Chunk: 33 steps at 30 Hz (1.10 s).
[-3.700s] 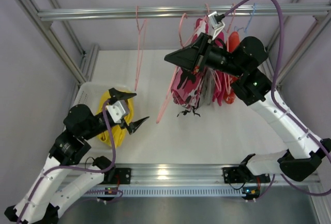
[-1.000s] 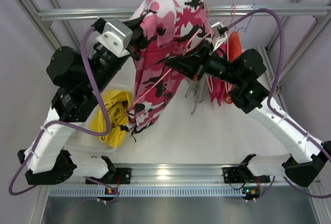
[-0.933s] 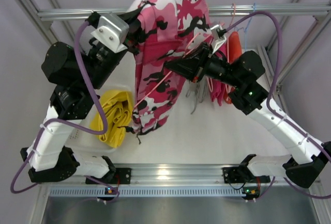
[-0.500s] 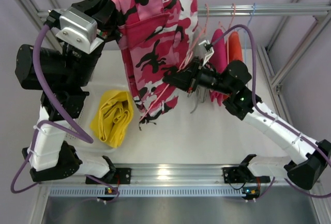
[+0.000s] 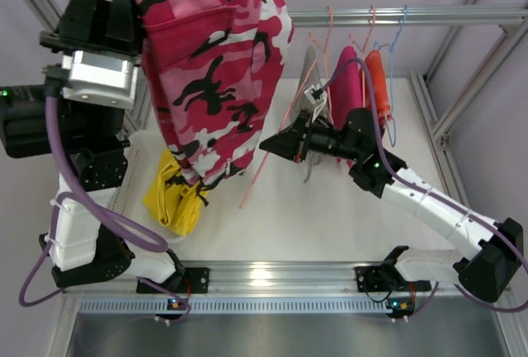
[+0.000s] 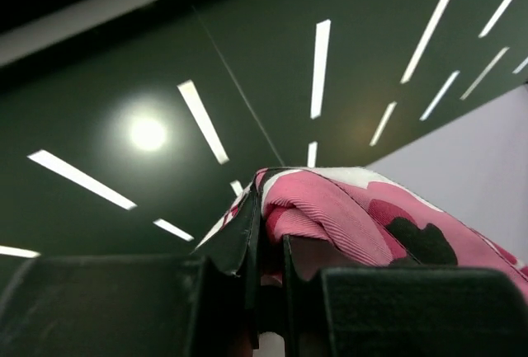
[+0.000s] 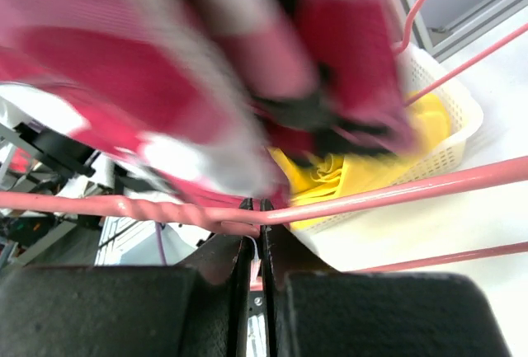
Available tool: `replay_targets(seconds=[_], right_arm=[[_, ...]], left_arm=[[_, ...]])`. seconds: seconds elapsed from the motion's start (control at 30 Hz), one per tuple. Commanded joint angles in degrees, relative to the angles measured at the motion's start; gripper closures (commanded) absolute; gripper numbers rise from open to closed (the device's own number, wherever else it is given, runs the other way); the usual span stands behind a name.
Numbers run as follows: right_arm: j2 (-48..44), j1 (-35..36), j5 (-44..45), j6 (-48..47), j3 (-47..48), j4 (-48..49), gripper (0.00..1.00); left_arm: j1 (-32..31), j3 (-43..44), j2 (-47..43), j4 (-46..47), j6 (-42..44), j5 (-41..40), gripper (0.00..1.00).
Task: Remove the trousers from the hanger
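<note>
The pink-white-black patterned trousers (image 5: 214, 68) hang high at the upper left. My left gripper (image 6: 268, 229) is raised up there and shut on a fold of their cloth (image 6: 355, 217). My right gripper (image 5: 276, 144) is at mid-table, shut on the thin pink wire hanger (image 5: 262, 167); in the right wrist view its jaws (image 7: 257, 218) pinch the hanger's bar (image 7: 396, 192). The trousers hang just left of the hanger, blurred (image 7: 206, 60) behind its bar. I cannot tell whether they touch it.
Yellow trousers (image 5: 169, 200) lie in a white basket (image 5: 130, 188) at the left. A metal rail (image 5: 429, 16) crosses the back, carrying hangers with grey (image 5: 309, 64), magenta (image 5: 351, 93) and orange (image 5: 377, 77) trousers, plus a blue hanger (image 5: 394, 85).
My left arm has lifted the patterned trousers higher and further left, away from the hanger. My right gripper has drawn the hanger lower and nearer, away from the rail.
</note>
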Motion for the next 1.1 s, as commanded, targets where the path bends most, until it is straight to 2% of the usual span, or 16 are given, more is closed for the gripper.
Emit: replay_targets(seconds=[0.0,0.1,0.3,0.43,0.57,0.8,1.07], right_arm=[[-2.26,1.03,-0.01,-2.67,0.07,2.08,1.00],[-2.53,0.94,-0.01,-3.90,-0.02,1.11,1.00],[-3.05,1.03,0.17,-4.70,-0.10,0.41,1.00],[-3.06,0.94,-0.01,-5.14,0.68,0.14,1.00],[-2.18,0.94,-0.27,-5.14,1.65,0.05,1.00],[-0.68,1.12,-0.62,-4.70,3.06,0.41,1.00],[1.95,1.38,-1.24,-4.00,4.55,0.84,1.00]], left_arm=[[0.02,6.28,-1.72,14.38,10.01,5.60,1.00],[0.02,6.37,-2.33,14.73,14.58,7.80,1.00],[0.02,4.36,-5.32,14.56,24.68,7.11,1.00],[0.02,-3.45,-10.85,14.56,33.20,4.04,1.00],[0.02,-15.73,-18.48,14.99,39.10,-3.33,1.00],[0.02,-32.01,-29.21,16.58,49.56,-10.98,1.00],[-0.07,-34.40,-32.74,19.04,56.24,-19.78,1.00]])
